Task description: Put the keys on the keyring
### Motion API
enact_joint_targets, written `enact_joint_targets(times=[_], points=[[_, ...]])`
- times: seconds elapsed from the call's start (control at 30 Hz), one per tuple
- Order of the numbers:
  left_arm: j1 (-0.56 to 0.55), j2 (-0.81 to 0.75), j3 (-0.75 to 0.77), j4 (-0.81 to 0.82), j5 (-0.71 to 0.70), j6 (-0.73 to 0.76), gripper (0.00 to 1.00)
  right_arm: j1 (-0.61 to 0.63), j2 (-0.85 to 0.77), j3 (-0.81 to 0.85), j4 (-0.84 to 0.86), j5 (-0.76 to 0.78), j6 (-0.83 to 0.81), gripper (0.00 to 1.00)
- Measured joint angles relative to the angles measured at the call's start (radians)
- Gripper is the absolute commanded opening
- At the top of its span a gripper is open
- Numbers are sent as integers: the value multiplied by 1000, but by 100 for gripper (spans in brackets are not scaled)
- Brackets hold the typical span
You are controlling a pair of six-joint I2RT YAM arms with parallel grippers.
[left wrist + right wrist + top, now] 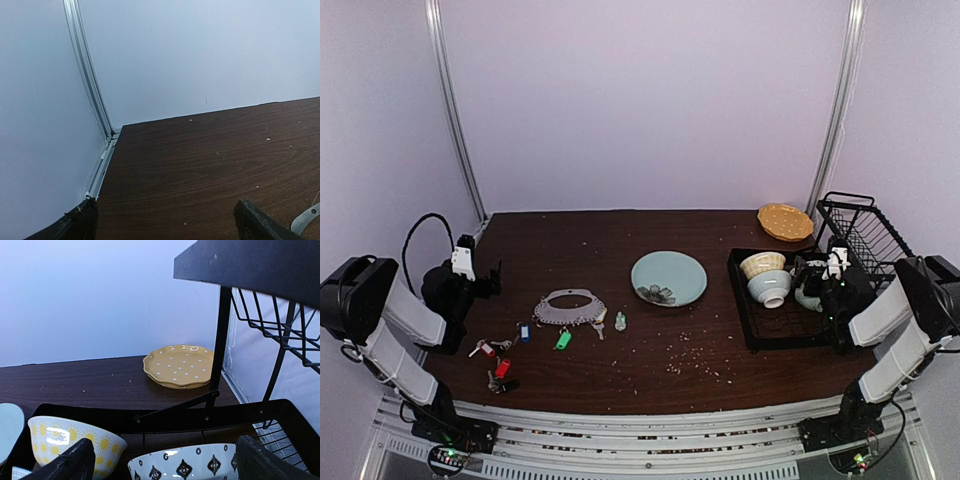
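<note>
**Keys loose by the keyring, both arms standing off: the task looks barely begun.**
The keyring (570,308) lies flat at the table's left-centre. The tagged keys (563,340) are scattered just beside it and off to its left. Whether any is threaded is too small to tell, so by this judgement all remain to do. The left gripper (167,231) hangs spread wide and empty over bare wood. The right gripper (165,467), likewise spread, hangs over the bowls (75,440) in the black dish rack (220,365). The dark wood-grain table (620,240) is strewn with pale crumbs (695,350). White walls (640,100) with aluminium corner rails (455,110) enclose it.
</note>
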Motion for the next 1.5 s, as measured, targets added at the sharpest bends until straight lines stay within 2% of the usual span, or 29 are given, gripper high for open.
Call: enact_joint_targets(times=[0.23,0.43,0.57,0.7,0.9,1.0,1.1,1.23,1.4,1.5], points=[[0,0,0,0,1,0,98,0,-4,1,-7,3,-4,100],[0,-12,0,-13,-7,-2,98,1,-132,14,-151,-2,-2,100],[-2,-151,18,-151,-86,-29,98,2,-223,18,-279,-18,12,100],[-12,-295,138,-319,-95,-81,98,2,-292,70,-441,-103,46,100],[-140,-322,335,-519,-84,-125,95,5,-299,241,-611,-340,122,98],[-220,-290,455,-675,-52,-125,92,21,-300,298,-641,-480,136,97],[-300,-227,559,-819,22,-124,91,66,-301,404,-705,-556,109,97],[-408,-121,623,-998,108,-98,82,122,-301,484,-757,-635,85,95],[-542,50,690,-1237,215,-2,72,179,-294,525,-859,-668,48,95],[-602,136,742,-1389,255,98,73,254,-282,578,-952,-667,1,95]])
